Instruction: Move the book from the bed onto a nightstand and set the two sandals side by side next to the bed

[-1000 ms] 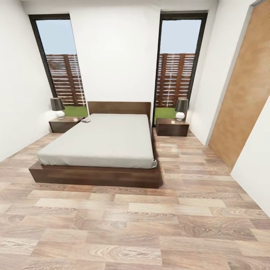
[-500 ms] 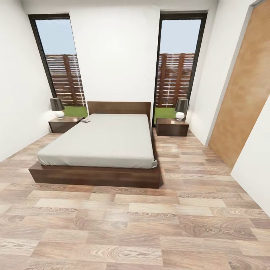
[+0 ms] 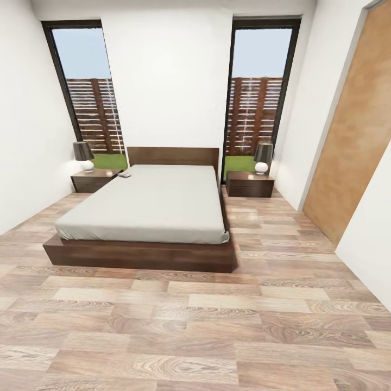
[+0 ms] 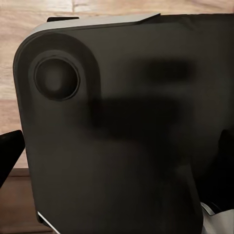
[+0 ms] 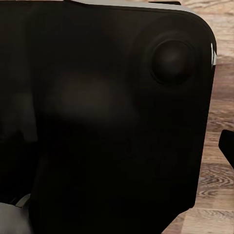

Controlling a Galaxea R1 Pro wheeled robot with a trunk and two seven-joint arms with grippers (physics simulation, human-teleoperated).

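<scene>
From the head view the bed point(image 3: 144, 209) sits at 12 o'clock, a nightstand point(image 3: 95, 180) at its 10 and another point(image 3: 250, 184) at 2, and a small flat object point(image 3: 125, 175), likely the book, lies on the mattress's far left corner. Each wrist view is blocked by a dark robot panel point(image 4: 122, 131) with slivers of floor point(image 3: 217, 326), so I cannot tell how either gripper's jaws stand. Open floor runs from the bed's foot toward the camera and along its right edge to a brown door point(image 3: 353, 130).

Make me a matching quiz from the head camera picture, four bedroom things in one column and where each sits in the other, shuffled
Things:
1. book
2. bed
3. brown door
4. lamps

Places:
A. on the right wall
B. one on each nightstand
C. headboard against the far wall, between two tall windows
D. near the mattress's far left corner

Pairs: 1-D, 2-C, 3-A, 4-B
</scene>
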